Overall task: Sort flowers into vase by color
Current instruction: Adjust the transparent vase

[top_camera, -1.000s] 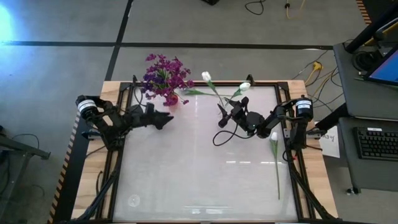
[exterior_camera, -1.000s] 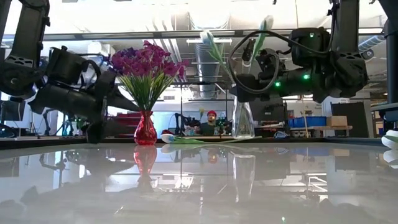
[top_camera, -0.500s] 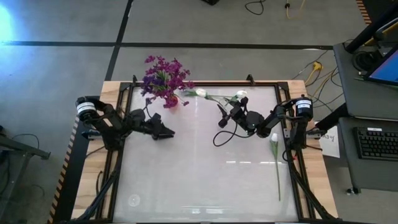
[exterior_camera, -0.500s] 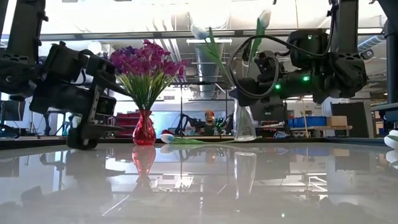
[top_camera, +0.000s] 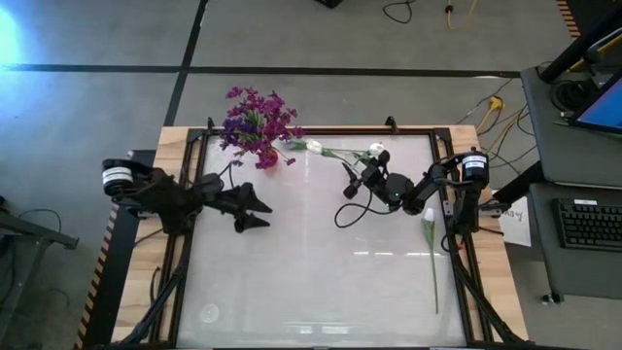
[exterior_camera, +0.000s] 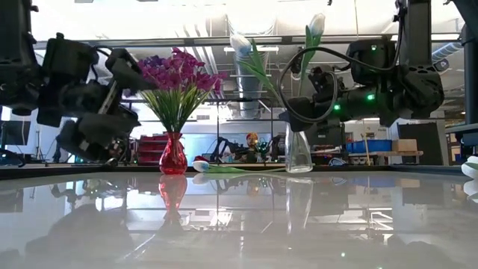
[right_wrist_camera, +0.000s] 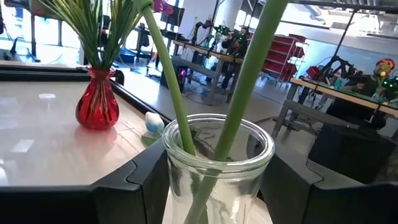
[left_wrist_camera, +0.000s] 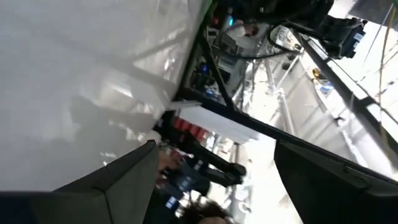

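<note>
From above, the purple flowers stand bunched in the red vase at the table's far left corner, and the left gripper hangs over the table a little in front of it, fingers spread wide and carrying nothing. Its own wrist camera confirms the wide gap: two dark fingers well apart, only bare tabletop and the room between them.

Over on the right, the right gripper sits near the far edge. The top view hardly shows what it has, but the right wrist view makes it plain: the fingers sit on either side of the glass vase, half closed around its body, with two green stalks standing inside. The low view adds the height: the two white tulips rise well above the glass vase, which looks slightly tilted.

Down at table level, the red vase is upright, purple flowers fanned out on top. Just beside it a white tulip lies flat along the far edge; from above, that same stem runs between the two vases. Only the top view shows all of another white tulip lying by the right edge of the table, well apart from both vases, stalk pointing to the near side.
</note>
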`<state>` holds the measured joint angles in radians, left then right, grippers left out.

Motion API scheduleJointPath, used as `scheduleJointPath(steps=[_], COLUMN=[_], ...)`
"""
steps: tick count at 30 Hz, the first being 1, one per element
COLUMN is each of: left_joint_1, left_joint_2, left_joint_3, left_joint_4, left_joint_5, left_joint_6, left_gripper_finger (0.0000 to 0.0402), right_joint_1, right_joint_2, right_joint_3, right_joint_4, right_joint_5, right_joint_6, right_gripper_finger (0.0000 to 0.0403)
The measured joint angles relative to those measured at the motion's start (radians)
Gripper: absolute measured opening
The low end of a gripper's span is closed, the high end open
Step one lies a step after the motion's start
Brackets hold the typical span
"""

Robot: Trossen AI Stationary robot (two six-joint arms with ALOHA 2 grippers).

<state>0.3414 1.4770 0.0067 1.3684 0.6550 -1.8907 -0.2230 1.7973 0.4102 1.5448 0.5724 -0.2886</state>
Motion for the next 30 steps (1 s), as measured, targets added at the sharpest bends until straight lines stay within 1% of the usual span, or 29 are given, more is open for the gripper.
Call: scheduleJointPath(steps=[4, 7, 9, 11, 13, 15, 19, 22, 25, 28, 30], left_joint_1=[-0.036, -0.093, -0.164, -0.253, -0.346, -0.423, -0.503, -0.505, -0.505, -0.505, -0.505], left_joint_2=[-0.06, -0.129, -0.179, -0.227, -0.258, -0.273, -0.28, -0.279, -0.278, -0.279, -0.279], left_joint_3=[0.0, 0.0, 0.0, 0.001, 0.001, 0.001, 0.001, 0.001, 0.006, 0.039, 0.058], left_joint_4=[0.008, 0.058, 0.097, 0.126, 0.087, 0.071, 0.064, 0.062, 0.018, -0.058, -0.105], left_joint_5=[-0.021, -0.006, 0.002, 0.005, -0.048, -0.124, -0.196, -0.201, -0.219, -0.229, -0.24], left_joint_6=[-0.06, -0.093, -0.102, -0.08, -0.023, 0.094, 0.445, 0.728, 0.998, 1.223, 1.341], left_gripper_finger=[0.0303, 0.0298, 0.0296, 0.0295, 0.0294, 0.0294, 0.0287, 0.0274, 0.0259, 0.0243, 0.0232], right_joint_1=[0.0, -0.001, -0.002, -0.005, -0.005, -0.006, -0.005, -0.006, -0.005, -0.005, -0.005], right_joint_2=[0.0, 0.0, 0.0, 0.0, 0.0, 0.0, 0.0, 0.0, 0.0, 0.0, 0.0], right_joint_3=[-0.004, -0.004, -0.004, -0.004, -0.004, -0.003, 0.001, 0.004, 0.018, 0.036, 0.046], right_joint_4=[-0.009, -0.015, -0.013, -0.01, 0.007, 0.018, 0.017, 0.02, 0.025, 0.025, 0.026], right_joint_5=[0.001, 0.001, 0.001, 0.0, -0.018, -0.049, -0.059, -0.081, -0.11, -0.113, -0.113], right_joint_6=[0.002, 0.007, 0.004, 0.029, 0.071, 0.105, 0.166, 0.184, 0.184, 0.174, 0.173], right_gripper_finger=[0.0196, 0.0196, 0.0196, 0.0196, 0.0196, 0.0196, 0.0196, 0.0196, 0.0196, 0.0196, 0.0196])
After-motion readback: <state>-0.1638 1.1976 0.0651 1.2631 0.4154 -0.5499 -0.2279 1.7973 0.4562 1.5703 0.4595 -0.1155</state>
